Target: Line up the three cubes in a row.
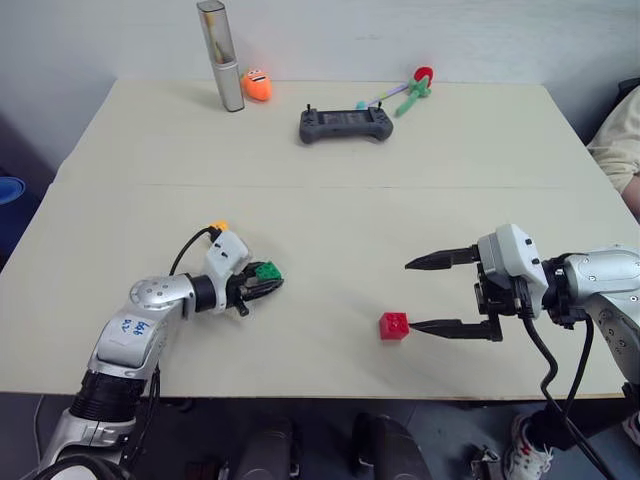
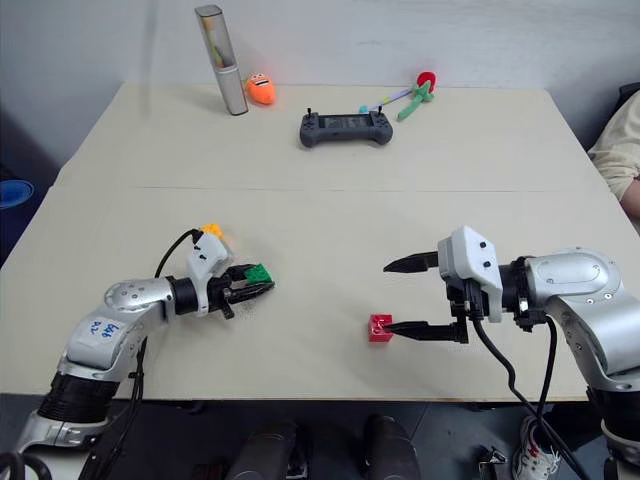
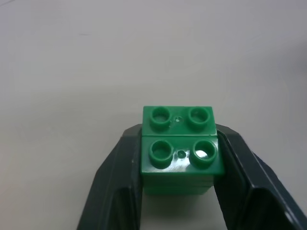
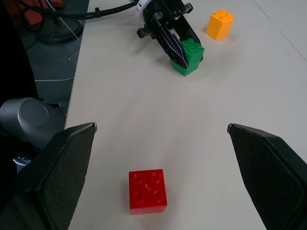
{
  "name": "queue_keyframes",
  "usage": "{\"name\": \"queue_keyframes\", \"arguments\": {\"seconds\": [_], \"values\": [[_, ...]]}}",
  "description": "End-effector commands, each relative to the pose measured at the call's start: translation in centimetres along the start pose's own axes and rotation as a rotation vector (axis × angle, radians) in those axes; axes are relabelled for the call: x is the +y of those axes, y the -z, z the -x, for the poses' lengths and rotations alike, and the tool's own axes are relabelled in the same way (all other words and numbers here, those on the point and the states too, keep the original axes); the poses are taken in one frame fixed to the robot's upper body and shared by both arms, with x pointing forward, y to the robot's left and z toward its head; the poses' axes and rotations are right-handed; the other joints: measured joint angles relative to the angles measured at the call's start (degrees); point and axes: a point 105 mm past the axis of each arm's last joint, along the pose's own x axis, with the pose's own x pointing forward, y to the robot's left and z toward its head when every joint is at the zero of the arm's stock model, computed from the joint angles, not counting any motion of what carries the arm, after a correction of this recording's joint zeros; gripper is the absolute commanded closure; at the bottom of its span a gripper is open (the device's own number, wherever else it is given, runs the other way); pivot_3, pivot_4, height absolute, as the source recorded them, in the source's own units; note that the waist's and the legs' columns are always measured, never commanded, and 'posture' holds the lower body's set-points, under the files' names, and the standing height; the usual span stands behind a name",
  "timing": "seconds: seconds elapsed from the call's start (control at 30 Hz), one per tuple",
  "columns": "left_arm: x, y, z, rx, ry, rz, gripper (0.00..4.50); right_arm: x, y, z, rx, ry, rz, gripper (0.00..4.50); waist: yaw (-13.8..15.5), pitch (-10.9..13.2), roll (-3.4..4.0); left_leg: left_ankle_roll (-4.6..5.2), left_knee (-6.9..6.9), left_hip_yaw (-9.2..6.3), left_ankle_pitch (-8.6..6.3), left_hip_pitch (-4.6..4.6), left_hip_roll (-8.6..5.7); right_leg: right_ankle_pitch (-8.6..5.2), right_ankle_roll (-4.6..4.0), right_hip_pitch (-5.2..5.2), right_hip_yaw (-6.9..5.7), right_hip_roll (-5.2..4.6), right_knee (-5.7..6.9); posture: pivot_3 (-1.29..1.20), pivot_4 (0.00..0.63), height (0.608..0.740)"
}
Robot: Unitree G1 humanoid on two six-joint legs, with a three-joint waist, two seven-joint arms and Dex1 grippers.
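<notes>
While my left gripper (image 1: 268,283) is clamped on the green cube (image 3: 181,151) — both fingers pressed to its sides, low over the table (image 1: 330,200) — my right gripper (image 1: 428,295) hangs with its fingers wide apart. Its lower fingertip is well above the level of the red cube (image 1: 393,326). Near my left wrist sits the orange cube (image 4: 219,24).

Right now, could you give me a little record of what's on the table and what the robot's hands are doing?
green cube: clamped in left gripper, on table
red cube: free, on table, lower than right gripper's raised fingers
yellow-orange cube: free, just behind left gripper
right gripper: wide open
row: not formed yet
far edge: silver tube, orange toy, game controller
</notes>
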Motion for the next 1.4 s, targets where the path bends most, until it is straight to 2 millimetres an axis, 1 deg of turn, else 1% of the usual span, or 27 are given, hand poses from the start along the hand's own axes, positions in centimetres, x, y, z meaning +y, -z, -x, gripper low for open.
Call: {"name": "queue_keyframes", "arguments": {"seconds": [0.03,0.1,0.2,0.27,0.33,0.4,0.53,0.67,0.77,0.83,0.9,1.03,1.23,1.3,1.37,1.4], "values": [[-0.7,-0.3,0.2,0.014,0.073,-0.060,2.99,0.0,-0.6,0.3,-0.004,0.012,0.046,0.00,-0.01,0.00,0.00,0.00,0.00,0.00,0.00,0.00,0.00,0.00,0.00,0.00,0.00,0.01,0.00,0.00,0.150,0.740],[-1.6,-0.6,0.3,0.014,0.146,-0.090,2.99,0.0,-0.5,0.3,-0.001,0.014,0.048,0.00,-0.04,0.00,0.00,0.00,0.00,0.01,0.00,0.00,0.00,0.00,0.00,0.00,0.00,0.01,-0.01,0.00,0.150,0.740],[-3.7,-1.8,0.8,-0.017,0.320,-0.163,2.99,0.0,-0.3,0.4,0.011,0.012,0.054,0.00,0.02,0.00,0.00,0.00,0.01,0.00,0.00,-0.01,0.00,0.00,0.00,0.00,0.00,0.00,-0.02,0.00,0.150,0.740],[-5.5,-2.1,1.1,0.005,0.460,-0.268,2.99,0.7,0.3,0.5,0.041,-0.022,0.049,0.00,0.10,0.00,0.00,0.00,0.03,-0.02,-0.01,-0.04,0.00,0.00,0.00,0.00,-0.01,-0.02,-0.04,0.00,0.150,0.740],[-6.3,-2.0,1.1,0.034,0.545,-0.325,2.99,1.4,0.8,0.4,0.059,-0.043,0.049,0.00,0.14,0.00,0.00,0.01,0.04,-0.03,-0.01,-0.06,-0.01,0.00,0.00,0.00,-0.03,-0.04,-0.12,0.00,0.150,0.740],[-6.4,-2.0,0.7,0.046,0.583,-0.351,2.99,1.7,1.0,0.3,0.063,-0.050,0.047,0.00,0.04,0.00,0.00,0.01,0.05,-0.01,-0.01,-0.05,-0.02,0.00,0.00,0.00,-0.01,-0.03,-0.17,0.00,0.150,0.740],[-6.4,-2.4,-0.4,0.038,0.617,-0.355,2.99,2.2,1.0,0.4,0.061,-0.054,0.034,0.00,0.00,0.00,0.00,0.02,0.07,0.00,-0.01,-0.05,0.00,0.00,0.00,0.00,-0.02,0.01,-0.16,0.00,0.150,0.740],[-7.7,-2.2,-1.9,0.041,0.675,-0.359,2.99,2.8,1.2,0.5,0.065,-0.041,0.017,0.00,0.08,0.00,0.00,0.06,0.11,0.00,-0.02,-0.08,0.00,0.01,0.01,0.01,-0.04,0.04,-0.02,0.00,0.150,0.740],[-7.9,-1.8,-3.4,0.048,0.642,-0.379,2.99,3.1,1.1,0.5,0.065,-0.034,0.009,0.00,0.10,0.00,-0.01,0.09,0.15,-0.01,-0.03,-0.11,-0.01,0.02,0.03,0.02,-0.05,0.04,-0.03,0.00,0.150,0.740],[-7.9,-2.0,-4.3,0.032,0.621,-0.375,2.99,3.3,1.1,0.5,0.064,-0.029,0.002,0.00,0.12,0.01,-0.01,0.12,0.20,-0.01,-0.02,-0.11,-0.01,0.03,0.05,0.03,-0.04,0.04,-0.02,0.00,0.150,0.740],[-7.8,-2.2,-4.6,0.022,0.613,-0.375,2.99,3.5,1.1,0.4,0.062,-0.027,-0.007,0.00,0.11,0.01,-0.02,0.14,0.22,-0.02,-0.01,-0.11,-0.02,0.04,0.07,0.04,-0.04,0.02,-0.03,0.00,0.150,0.740],[-7.8,-1.9,-4.5,0.032,0.618,-0.360,2.99,3.9,1.1,0.1,0.059,-0.031,-0.017,0.00,0.09,0.01,-0.02,0.14,0.21,-0.04,-0.02,-0.11,0.00,0.04,0.07,0.03,-0.04,0.02,-0.02,0.00,0.150,0.740],[-7.5,-1.3,-4.8,0.038,0.594,-0.322,2.99,3.6,1.1,0.1,0.057,-0.011,-0.019,0.00,0.12,0.01,-0.02,0.14,0.21,-0.05,-0.02,-0.10,0.00,0.04,0.07,0.04,-0.03,0.00,-0.04,0.00,0.150,0.740],[-7.8,-1.5,-4.6,0.028,0.615,-0.281,2.27,3.5,1.1,0.1,0.058,-0.013,-0.018,0.00,0.16,0.01,-0.02,0.14,0.22,-0.05,-0.02,-0.10,-0.02,0.04,0.07,0.05,-0.04,-0.02,-0.04,0.00,0.150,0.740],[-8.0,-1.6,-4.1,0.028,0.627,-0.271,1.73,3.4,1.1,0.0,0.056,-0.012,-0.017,0.00,0.08,0.01,-0.02,0.15,0.22,-0.05,-0.02,-0.10,-0.02,0.04,0.08,0.05,-0.04,-0.02,-0.04,0.00,0.150,0.740],[-7.9,-1.6,-3.9,0.031,0.623,-0.273,1.39,3.3,1.1,0.0,0.054,-0.012,-0.016,0.00,0.07,0.01,-0.02,0.15,0.22,-0.05,-0.02,-0.11,-0.01,0.04,0.08,0.05,-0.04,-0.01,-0.03,0.00,0.150,0.740]]}}
